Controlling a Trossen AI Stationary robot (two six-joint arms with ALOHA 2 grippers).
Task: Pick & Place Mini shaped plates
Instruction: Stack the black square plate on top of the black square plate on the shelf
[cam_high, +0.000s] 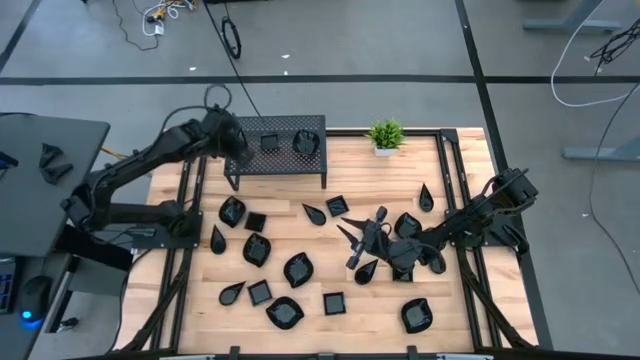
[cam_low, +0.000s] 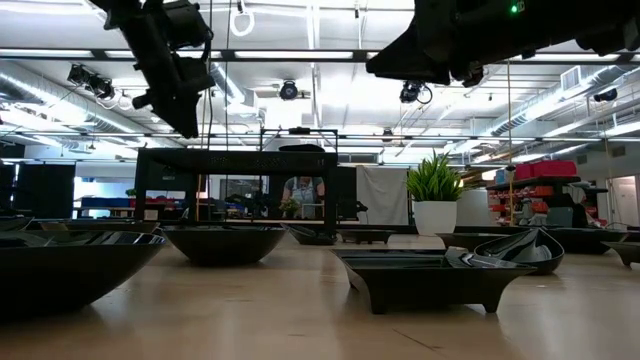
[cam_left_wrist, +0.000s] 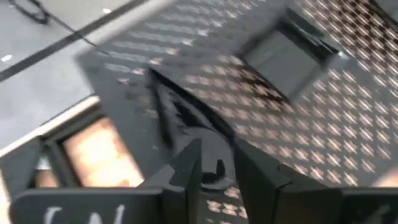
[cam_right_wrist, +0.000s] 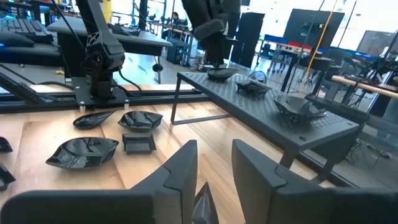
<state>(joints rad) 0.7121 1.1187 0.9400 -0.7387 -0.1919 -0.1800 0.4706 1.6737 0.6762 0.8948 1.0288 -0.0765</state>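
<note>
Several glossy black mini plates (cam_high: 256, 249) lie spread over the wooden table. Two more sit on the black perforated rack (cam_high: 284, 162), a square one (cam_high: 268, 142) and a rounded one (cam_high: 306, 142). My left gripper (cam_high: 238, 143) is over the rack's left end, its fingers closing empty above a teardrop plate (cam_left_wrist: 180, 115) lying on the mesh. My right gripper (cam_high: 362, 245) hovers among the plates right of the table's middle. A dark pointed plate tip (cam_right_wrist: 202, 200) shows between its fingers. My left gripper (cam_left_wrist: 217, 174) has the teardrop plate's broad end (cam_left_wrist: 214, 169) below its two fingers, coming from above and slanting down. The plate's pointed end (cam_left_wrist: 158, 81) rests on the rack's mesh. My right gripper (cam_right_wrist: 214, 168) holds nothing.
A small green potted plant (cam_high: 385, 133) stands at the far edge, right of the rack. Black frame rails run along the table's left side (cam_high: 186, 215) and right side (cam_high: 462, 200). Bare wood shows near the table's near-right part (cam_high: 375, 310).
</note>
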